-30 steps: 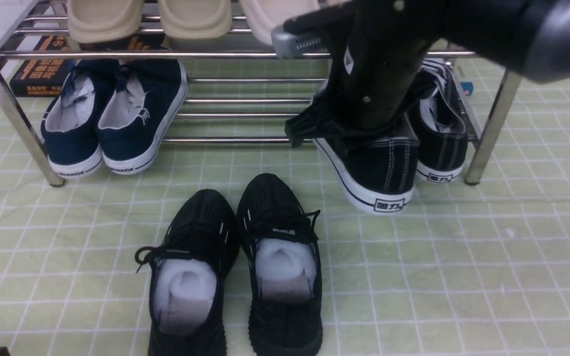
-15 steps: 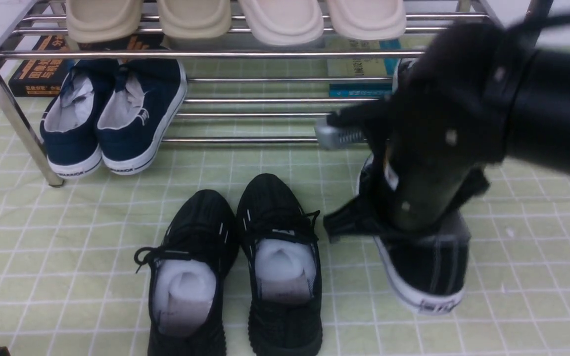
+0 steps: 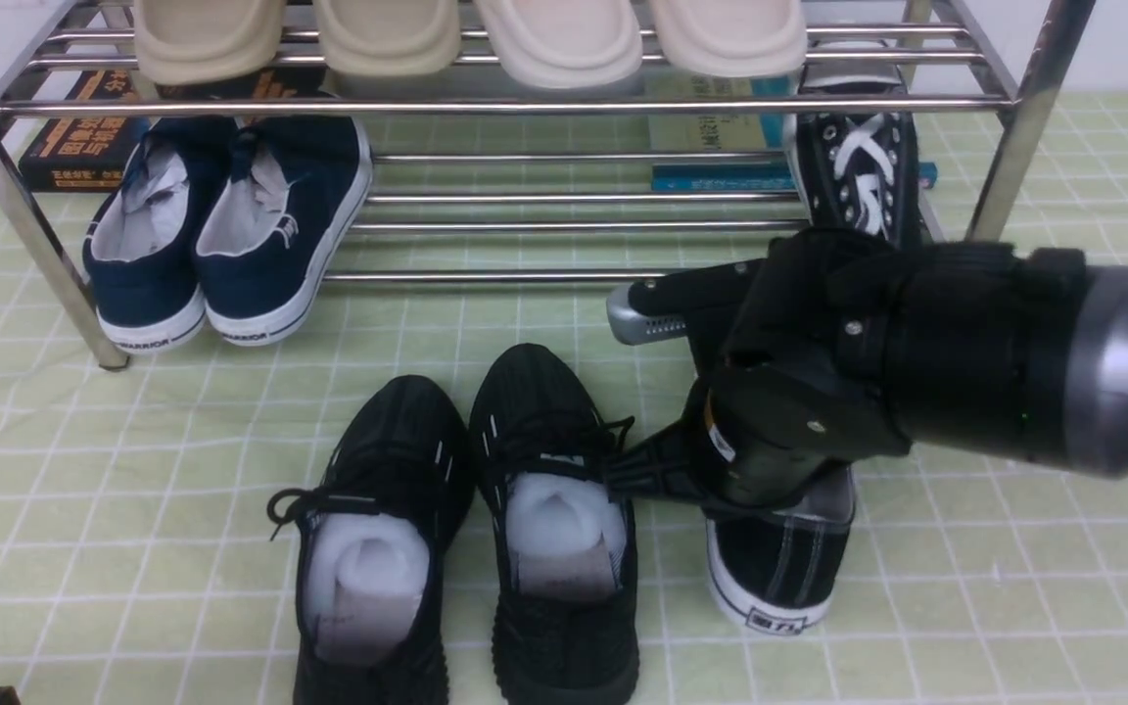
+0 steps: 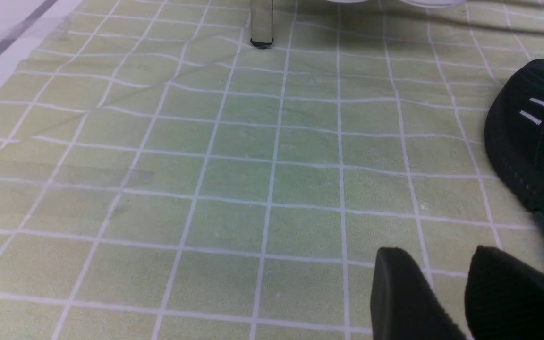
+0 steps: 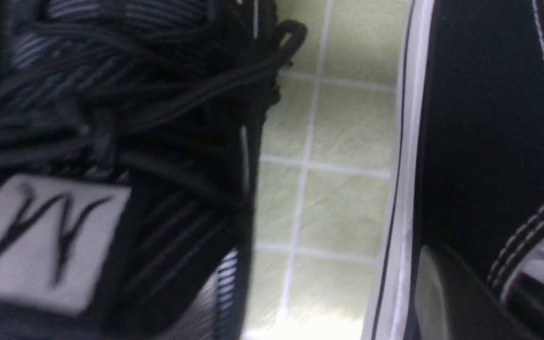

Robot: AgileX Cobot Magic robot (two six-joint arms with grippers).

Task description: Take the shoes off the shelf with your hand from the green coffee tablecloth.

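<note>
The cloth (image 3: 1014, 548) covers the whole table, and the shelf (image 3: 486, 106) stands at the far side. My right arm reaches low in front of it. One shoe (image 3: 779, 578) is held low at the cloth, off the shelf, just beside the knit pair (image 3: 544, 470). The other shoe (image 3: 858, 166) is on the bottom rails at the right end, with its toe to the back.

My right fingers (image 3: 770, 480) are down in the shoe's mouth, closed tight on its rim. My left fingers (image 4: 404, 302) are partly open with nothing in them, low over the cloth near a knit toe.

I think these shoes are light and will not break. The top is soft and bends when I pinch it. The rubber sole is stiff and grippy, so it may catch on the rails. The best place to hold is the rim at the heel, where the shoe is firmer. The laces would just slip. For the other shoe I should lift first, then pull.
</note>
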